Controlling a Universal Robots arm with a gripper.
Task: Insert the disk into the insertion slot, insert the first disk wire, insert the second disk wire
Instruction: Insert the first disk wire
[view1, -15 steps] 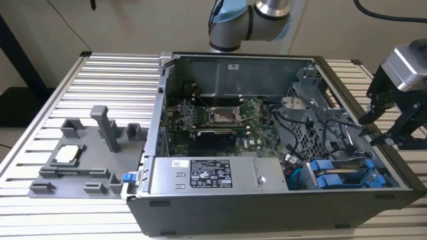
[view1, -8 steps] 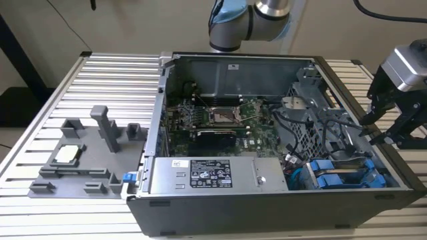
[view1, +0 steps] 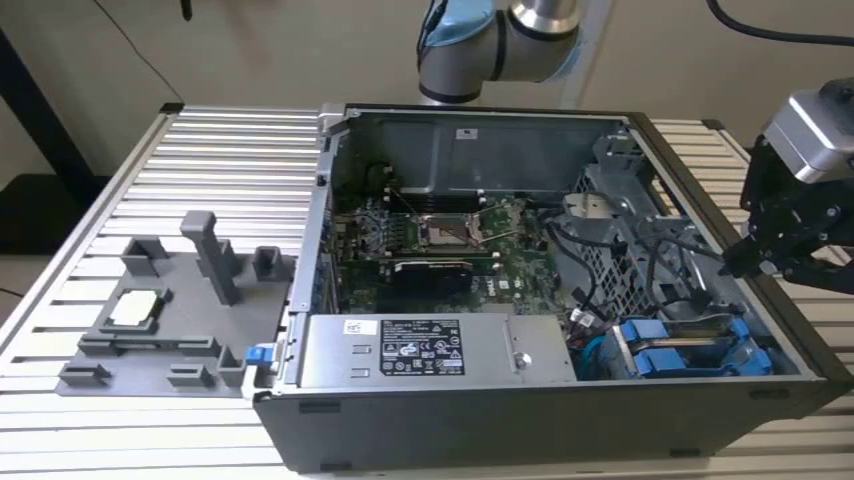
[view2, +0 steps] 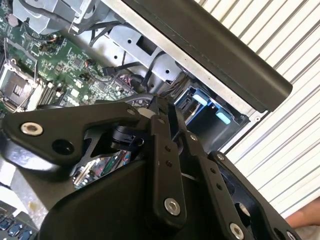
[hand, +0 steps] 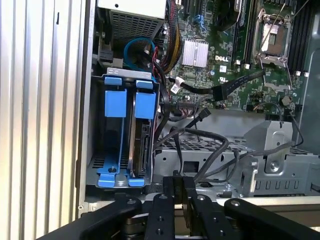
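Observation:
The disk (hand: 142, 142) stands in its blue carrier inside the insertion slot of the grey drive cage (hand: 96, 125), in the case corner beside the power supply. Its dark connector edge faces the first wrist view with no plug on it that I can see. A second blue frame (hand: 115, 102) sits beside it, toward the case wall. In the exterior view both blue frames (view1: 667, 352) show at the case's near right corner. Loose black wires (hand: 200, 145) lie over the metal bracket next to the cage. My gripper (hand: 178, 181) (view1: 750, 262) hovers above the case's right wall, closed on something thin.
The open computer case (view1: 534, 440) lies on a slatted table, with the motherboard (view1: 441, 240) in the middle and the grey power-supply box (view1: 427, 350) at the front. A grey fixture with parts (view1: 160, 310) stands at the exterior view's left.

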